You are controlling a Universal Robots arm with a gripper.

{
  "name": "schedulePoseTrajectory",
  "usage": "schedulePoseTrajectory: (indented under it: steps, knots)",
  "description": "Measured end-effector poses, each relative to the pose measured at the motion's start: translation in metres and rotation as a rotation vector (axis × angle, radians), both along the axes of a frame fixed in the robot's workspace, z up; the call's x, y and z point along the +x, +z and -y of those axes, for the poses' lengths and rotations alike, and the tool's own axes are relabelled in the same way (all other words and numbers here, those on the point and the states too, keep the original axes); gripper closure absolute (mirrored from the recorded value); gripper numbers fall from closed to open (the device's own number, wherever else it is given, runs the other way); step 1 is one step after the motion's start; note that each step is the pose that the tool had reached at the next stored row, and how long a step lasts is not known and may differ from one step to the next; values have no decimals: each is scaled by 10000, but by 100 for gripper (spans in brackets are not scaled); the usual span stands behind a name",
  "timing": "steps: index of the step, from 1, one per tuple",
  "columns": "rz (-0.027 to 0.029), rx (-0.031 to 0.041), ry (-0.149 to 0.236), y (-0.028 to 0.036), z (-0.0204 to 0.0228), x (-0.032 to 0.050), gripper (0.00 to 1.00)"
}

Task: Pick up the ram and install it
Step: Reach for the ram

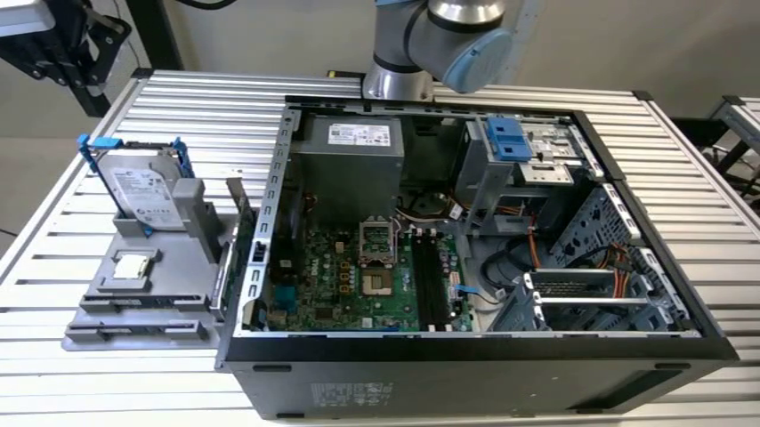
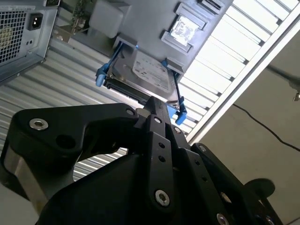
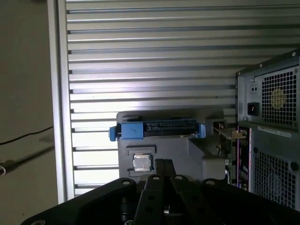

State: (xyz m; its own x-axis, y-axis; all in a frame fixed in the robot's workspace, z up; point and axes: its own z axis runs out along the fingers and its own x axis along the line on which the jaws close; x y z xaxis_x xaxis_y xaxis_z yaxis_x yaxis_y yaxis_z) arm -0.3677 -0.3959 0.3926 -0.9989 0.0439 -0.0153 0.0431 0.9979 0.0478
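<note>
My gripper [image 3: 164, 165] [image 2: 153, 107] hangs high above the table's edge with its black fingers closed together and nothing between them. Below it stands a grey parts holder [image 1: 142, 302] [image 3: 168, 145]. A thin board standing on edge at the holder's side next to the case, which I take for the ram [image 1: 234, 203] [image 3: 227, 133], shows a gold edge in the first wrist view. The motherboard's long black slots [image 1: 430, 285] lie bare inside the open case. In the exterior view the arm's joints [image 1: 446, 36] show behind the case.
The open computer case [image 1: 475, 342] fills the middle of the slatted table [image 1: 700, 187]. The holder also carries a silver hard drive with blue brackets [image 1: 145, 191] [image 2: 147, 75] and a small square CPU chip [image 1: 133, 265] [image 3: 142, 162]. A power supply [image 1: 344, 160] sits in the case.
</note>
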Motion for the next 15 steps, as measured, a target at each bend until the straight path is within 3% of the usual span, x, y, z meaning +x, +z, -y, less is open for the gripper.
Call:
schedulePoseTrajectory:
  steps: [6,15]
  knots:
    - [-19,0,3,0,25,-1,100]
    - [-38,0,8,0,138,2,100]
